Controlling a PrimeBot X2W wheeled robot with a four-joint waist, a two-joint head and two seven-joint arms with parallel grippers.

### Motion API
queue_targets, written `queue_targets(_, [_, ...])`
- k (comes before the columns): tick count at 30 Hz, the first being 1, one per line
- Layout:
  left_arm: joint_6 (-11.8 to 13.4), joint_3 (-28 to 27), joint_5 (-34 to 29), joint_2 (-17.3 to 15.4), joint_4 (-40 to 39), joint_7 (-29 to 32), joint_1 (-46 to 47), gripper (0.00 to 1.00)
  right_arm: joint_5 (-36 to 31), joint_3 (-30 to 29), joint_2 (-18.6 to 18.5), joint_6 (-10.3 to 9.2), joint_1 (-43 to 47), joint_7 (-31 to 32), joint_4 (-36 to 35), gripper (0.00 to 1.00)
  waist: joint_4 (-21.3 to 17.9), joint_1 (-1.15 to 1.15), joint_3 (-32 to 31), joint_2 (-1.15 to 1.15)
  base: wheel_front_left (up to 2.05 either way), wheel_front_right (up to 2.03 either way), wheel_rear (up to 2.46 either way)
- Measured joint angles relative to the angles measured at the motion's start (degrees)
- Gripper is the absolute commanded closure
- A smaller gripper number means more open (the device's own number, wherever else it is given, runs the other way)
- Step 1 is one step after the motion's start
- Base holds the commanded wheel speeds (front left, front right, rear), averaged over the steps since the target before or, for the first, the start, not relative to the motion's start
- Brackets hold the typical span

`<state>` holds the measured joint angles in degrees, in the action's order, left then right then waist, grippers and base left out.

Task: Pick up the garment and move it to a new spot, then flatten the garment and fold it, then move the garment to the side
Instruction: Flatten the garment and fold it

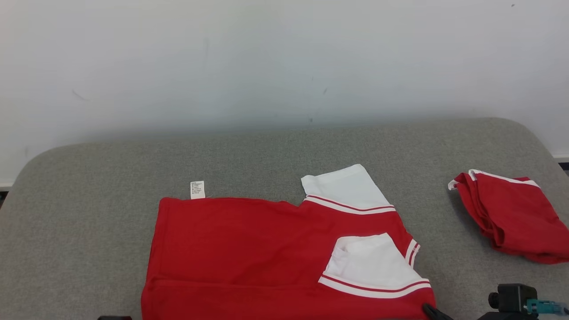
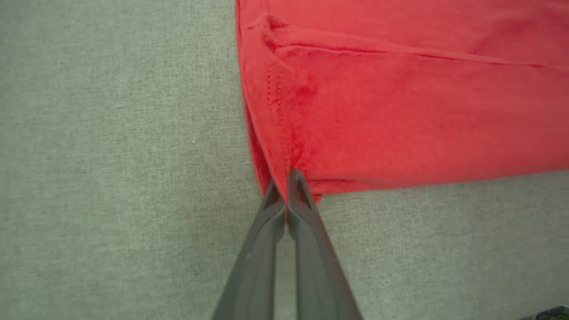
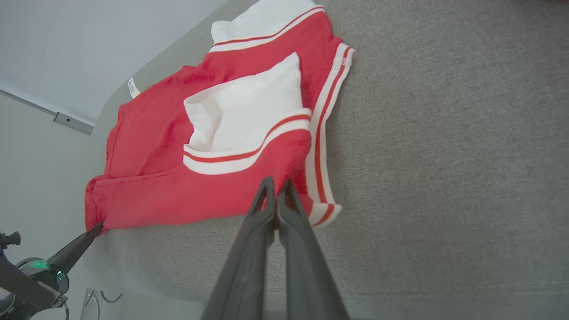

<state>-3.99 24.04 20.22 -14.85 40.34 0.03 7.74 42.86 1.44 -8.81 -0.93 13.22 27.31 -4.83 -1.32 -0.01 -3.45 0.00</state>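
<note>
The garment (image 1: 249,258) is a red shirt with white, red-striped sleeves, lying partly folded on the grey padded surface (image 1: 89,213). In the left wrist view my left gripper (image 2: 284,182) is shut on the garment's (image 2: 400,111) near corner hem. My right gripper (image 3: 276,189) is shut on the garment's (image 3: 178,195) near edge, beside the striped band and just below the folded white sleeve (image 3: 249,111). The left gripper (image 3: 91,232) also shows in the right wrist view, pinching the far corner of that same edge. In the head view the right gripper's tip (image 1: 431,309) touches the garment's lower right corner.
A second red garment (image 1: 511,213) with white trim lies bunched at the surface's right side. A white care tag (image 1: 197,190) sticks out from the shirt's far edge. A pale wall (image 1: 284,66) rises behind the surface. Bare grey surface lies left and behind the shirt.
</note>
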Motion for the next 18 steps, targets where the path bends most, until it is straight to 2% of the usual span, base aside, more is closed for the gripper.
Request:
queue_targets(1, [0.2, -0.1, 0.0, 0.0, -0.6, 0.0, -0.4, 1.0, 0.1, -0.2, 0.1, -0.36, 0.5, 0.0, -0.5, 0.83, 0.0, 0.0, 0.1, 0.0, 0.0, 0.0, 0.0])
queue_targets(2, [0.7, -0.1, 0.0, 0.1, -1.0, 0.3, -0.5, 1.0, 0.1, -0.2, 0.4, -0.83, 0.6, 0.5, -0.6, 0.6, 0.0, 0.0, 0.1, 0.0, 0.0, 0.0, 0.0])
queue_targets(3, [1.2, -0.2, 0.0, 0.1, -1.5, 0.4, -0.5, 0.64, 0.3, -0.1, 0.6, -0.9, 0.5, 0.7, -0.6, 0.0, 0.0, 0.01, 0.2, 0.0, 0.0, 0.0, 0.0])
queue_targets(4, [1.6, -0.1, -0.1, 0.1, -2.2, 0.4, -0.5, 0.0, 0.5, -0.2, 0.9, -1.36, 0.5, 0.9, -0.6, 0.0, 0.0, 0.01, 0.2, 0.0, 0.0, 0.0, 0.0])
queue_targets(10, [4.2, -1.1, -0.6, 0.0, -6.9, -1.7, -0.6, 0.0, -0.6, -0.5, 1.2, -1.67, 0.3, -1.2, -0.9, 0.0, 0.4, 0.01, -0.4, 0.0, 0.0, 0.0, 0.0])
queue_targets(15, [7.3, -3.0, -0.9, 0.3, -12.7, -7.2, -1.8, 0.0, -4.3, -1.7, 1.2, -2.0, -0.9, -6.6, -1.5, 0.0, 0.8, 0.01, -1.7, 0.0, 0.0, 0.0, 0.0])
queue_targets(18, [8.6, -3.9, -0.9, 0.5, -15.4, -9.4, -2.5, 0.0, -6.6, -1.6, 0.8, -1.47, -2.1, -9.6, -1.7, 0.0, 0.8, 0.01, -2.8, 0.0, 0.0, 0.0, 0.0])
